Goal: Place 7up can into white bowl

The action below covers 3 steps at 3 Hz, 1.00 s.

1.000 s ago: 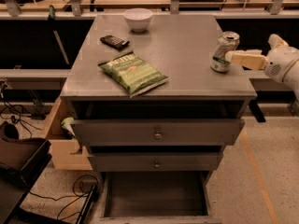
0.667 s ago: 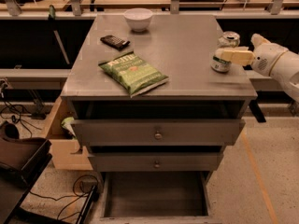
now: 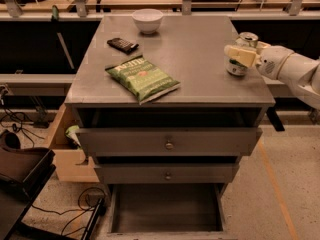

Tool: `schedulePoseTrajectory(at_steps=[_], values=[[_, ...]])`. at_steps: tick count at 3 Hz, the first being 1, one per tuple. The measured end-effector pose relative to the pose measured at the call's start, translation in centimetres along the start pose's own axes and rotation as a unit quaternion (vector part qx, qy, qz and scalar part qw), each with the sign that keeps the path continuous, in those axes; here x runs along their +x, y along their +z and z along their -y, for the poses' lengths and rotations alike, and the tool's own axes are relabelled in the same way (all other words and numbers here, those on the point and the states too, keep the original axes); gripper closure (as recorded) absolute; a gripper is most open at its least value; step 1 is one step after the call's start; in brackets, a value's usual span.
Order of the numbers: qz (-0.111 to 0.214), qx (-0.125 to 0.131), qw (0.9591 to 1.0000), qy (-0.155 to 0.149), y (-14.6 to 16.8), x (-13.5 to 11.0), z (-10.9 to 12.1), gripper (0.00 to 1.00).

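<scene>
The 7up can (image 3: 237,67) stands upright on the grey table top (image 3: 195,49) near its right edge; its silver top and lower body show. My gripper (image 3: 236,52) reaches in from the right at the can's height and covers the can's middle. The white bowl (image 3: 147,20) sits at the far edge of the table, left of centre, well away from the can and the gripper.
A green chip bag (image 3: 142,77) lies on the front left of the table. A small dark object (image 3: 122,44) lies behind it, near the bowl. Below the table top are two closed drawers (image 3: 169,143) and an open bottom drawer (image 3: 166,211). A wooden box (image 3: 62,149) stands at the left.
My gripper has moved left from beside the table's right edge up to the can and now overlaps its middle. The can stands where it was.
</scene>
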<state>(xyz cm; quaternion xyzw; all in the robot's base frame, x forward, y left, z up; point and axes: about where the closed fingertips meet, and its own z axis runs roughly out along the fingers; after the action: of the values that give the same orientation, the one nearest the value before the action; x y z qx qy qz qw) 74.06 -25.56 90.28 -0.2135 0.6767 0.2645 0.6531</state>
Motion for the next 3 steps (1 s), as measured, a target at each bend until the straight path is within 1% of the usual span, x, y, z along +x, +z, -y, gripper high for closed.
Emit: schedulePoseTrajectory(at_steps=[2, 3], values=[[0.0, -0.005, 1.0, 0.001, 0.54, 0.03, -0.41, 0.92], [0.0, -0.007, 1.0, 0.001, 0.75, 0.03, -0.56, 1.0]])
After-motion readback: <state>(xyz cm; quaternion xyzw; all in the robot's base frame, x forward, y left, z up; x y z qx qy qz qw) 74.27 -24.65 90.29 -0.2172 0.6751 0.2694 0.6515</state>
